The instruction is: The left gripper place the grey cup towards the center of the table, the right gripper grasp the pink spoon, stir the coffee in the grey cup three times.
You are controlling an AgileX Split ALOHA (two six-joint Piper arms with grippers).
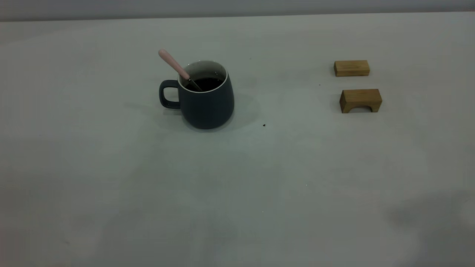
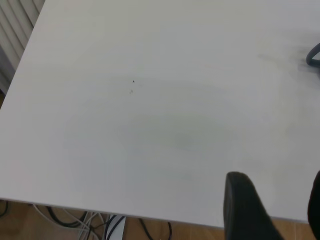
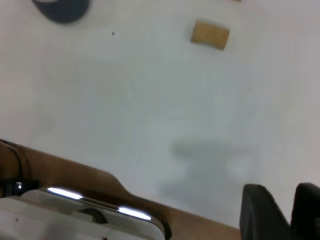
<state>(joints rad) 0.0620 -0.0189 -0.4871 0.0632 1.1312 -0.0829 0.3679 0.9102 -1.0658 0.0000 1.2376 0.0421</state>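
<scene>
One grey cup (image 1: 206, 99) stands upright on the table (image 1: 237, 178), left of the middle in the exterior view, its loop handle turned toward that view's left. Coffee (image 1: 205, 83) fills it to a dark surface below the pale rim. One pink spoon (image 1: 174, 65) leans in the cup, bowl sunk in the liquid, handle slanting up and out over the rim above the loop handle. Two wooden blocks sit well apart from the cup at the exterior view's right: a plain bar (image 1: 351, 68) farther back, an arched piece (image 1: 360, 100) nearer the camera. The left gripper (image 2: 272, 210) hangs over the table's near edge, its dark fingers spread with a clear gap between them, holding nothing. The right gripper (image 3: 280, 212) hangs likewise over an edge, fingers close together with only a narrow gap, nothing held; whether fully closed cannot be told.
</scene>
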